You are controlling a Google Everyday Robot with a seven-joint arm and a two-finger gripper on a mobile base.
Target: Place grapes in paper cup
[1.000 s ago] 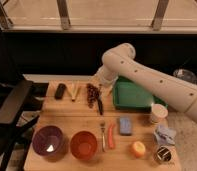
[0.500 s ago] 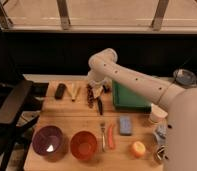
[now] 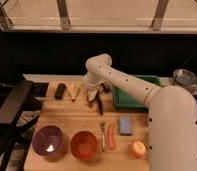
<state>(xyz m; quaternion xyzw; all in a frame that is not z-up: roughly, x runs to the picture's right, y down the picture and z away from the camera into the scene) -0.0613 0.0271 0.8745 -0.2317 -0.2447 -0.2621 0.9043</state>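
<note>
Grapes (image 3: 96, 101): a small, dark red-purple cluster, seen as a narrow dark patch on the wooden surface (image 3: 67, 117). Individual berries cannot be made out. The upper part of the bunch is covered by the gripper (image 3: 95, 91), so only the lower part shows.

Location: far half of the surface, around the middle of its width, just left of the green tray (image 3: 128, 95) and right of a pale yellow item (image 3: 73, 91). A black block (image 3: 60, 90) lies further left.

Orientation: the long axis runs from the far edge toward the near edge, with the near end leaning slightly to the right. That end tapers to a thin dark point; the tip is not grapes but a separate dark item lying beside them.

Gripper: at the end of the white arm (image 3: 127, 82), lowered directly over the far end of the bunch, still well above the surface. Jaws stand apart and grip nothing; the bunch lies on the wood.

Near half of the surface: purple bowl (image 3: 47, 140), orange bowl (image 3: 84, 144), fork (image 3: 103, 134), orange-red stick (image 3: 111, 136), blue sponge (image 3: 125, 125) and a round orange fruit (image 3: 138, 148), all well apart from the grapes.
</note>
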